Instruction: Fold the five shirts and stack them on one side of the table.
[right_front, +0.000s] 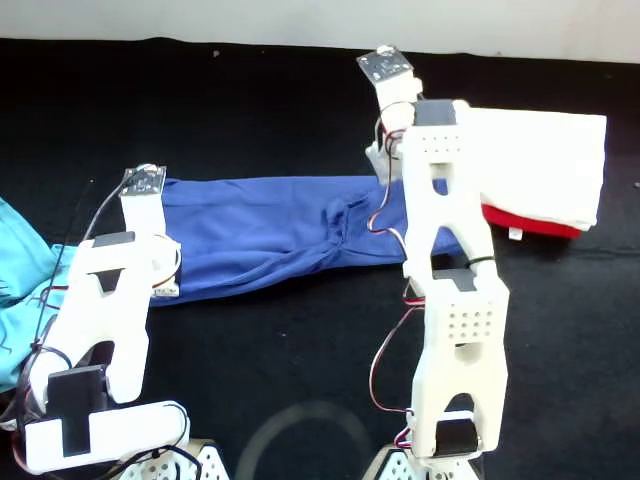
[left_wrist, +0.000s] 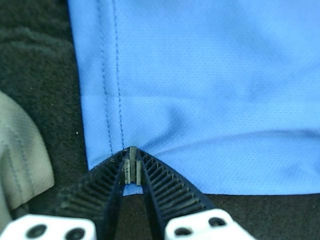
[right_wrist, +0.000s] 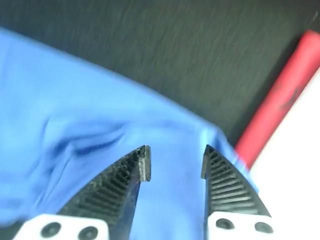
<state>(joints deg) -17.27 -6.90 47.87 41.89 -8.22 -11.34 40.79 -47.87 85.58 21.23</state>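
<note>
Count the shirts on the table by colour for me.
Blue shirt: 1
Teal shirt: 1
White shirt: 1
Red shirt: 1
Total: 4 shirts in sight

A black-covered table (right_front: 250, 100) carries a blue shirt (right_front: 260, 235) stretched across the centre, a teal shirt (right_front: 20, 270) at the left edge, and a folded red shirt (right_front: 530, 222) at the right.
</note>
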